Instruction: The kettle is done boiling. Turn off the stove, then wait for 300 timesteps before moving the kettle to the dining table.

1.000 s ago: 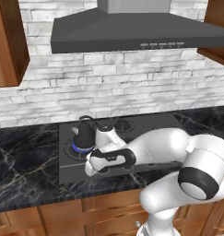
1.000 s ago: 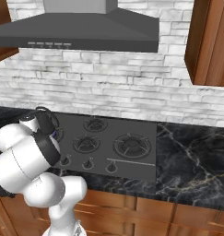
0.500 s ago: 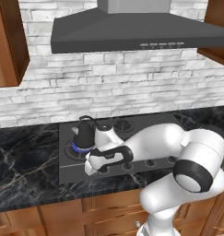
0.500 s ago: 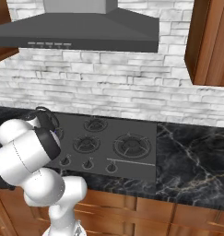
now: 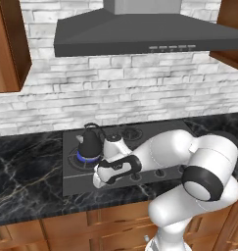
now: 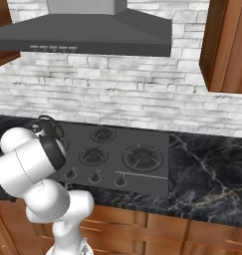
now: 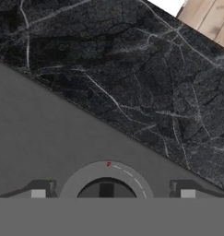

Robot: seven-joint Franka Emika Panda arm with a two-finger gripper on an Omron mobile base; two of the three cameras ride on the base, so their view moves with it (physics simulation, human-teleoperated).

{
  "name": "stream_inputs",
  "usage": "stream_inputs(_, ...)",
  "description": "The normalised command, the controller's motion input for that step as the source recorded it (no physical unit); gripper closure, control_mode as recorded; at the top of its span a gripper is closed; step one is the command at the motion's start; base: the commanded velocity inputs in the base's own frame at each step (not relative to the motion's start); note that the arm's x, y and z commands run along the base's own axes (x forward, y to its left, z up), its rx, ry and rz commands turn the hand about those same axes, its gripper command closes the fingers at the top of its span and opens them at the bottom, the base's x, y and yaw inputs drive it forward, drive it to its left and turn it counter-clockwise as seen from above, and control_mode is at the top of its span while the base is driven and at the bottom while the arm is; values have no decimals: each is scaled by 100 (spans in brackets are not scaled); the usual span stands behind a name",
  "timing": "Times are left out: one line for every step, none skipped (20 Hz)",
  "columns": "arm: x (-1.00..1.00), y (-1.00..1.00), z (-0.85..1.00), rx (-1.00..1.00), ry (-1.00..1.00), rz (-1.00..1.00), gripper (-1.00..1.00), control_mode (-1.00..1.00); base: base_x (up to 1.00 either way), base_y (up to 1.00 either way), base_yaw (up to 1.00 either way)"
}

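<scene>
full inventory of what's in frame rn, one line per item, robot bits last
kettle: 1, dark grey-black, on the left burner of the stove, blue flame ring under it
stove: 1, dark grey cooktop with black burner grates, set into the counter
knobs: a row, black, along the stove's front edge; one sits between the fingertips in the hand view, ringed by a grey dial with a red mark
counter: 1, black marble with white veins, either side of the stove
range hood: 1, grey, above the stove
wall: white brick, behind the counter
cabinets: brown wood, upper ones either side of the hood, lower ones under the counter
arm: 1, white with dark joints, reaching left over the stove's front
claw: 1, open, straddling a knob
</scene>
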Motion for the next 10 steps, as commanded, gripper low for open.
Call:
stream_inputs(0,0,-10,0,0,0,-100,-100,0,0,0)
stream_inputs(6,0,-11,0,0,0,-100,-100,0,0,0)
stream_inputs(14,8,-5,0,0,0,-100,-100,0,0,0)
stream_inputs(13,11,-9,0,-1,0,-100,-100,0,0,0)
stream_inputs(8,13,-5,0,-1,0,-100,-100,0,0,0)
stream_inputs(5,11,-6,0,-1,0,-100,-100,0,0,0)
stream_inputs(0,10,-3,0,-1,0,-100,-100,0,0,0)
stream_inputs(2,10,-5,0,-1,0,-100,-100,0,0,0)
stream_inputs(2,13,-3,0,-4,0,-100,-100,0,0,0)
stream_inputs(3,12,-6,0,-3,0,-100,-100,0,0,0)
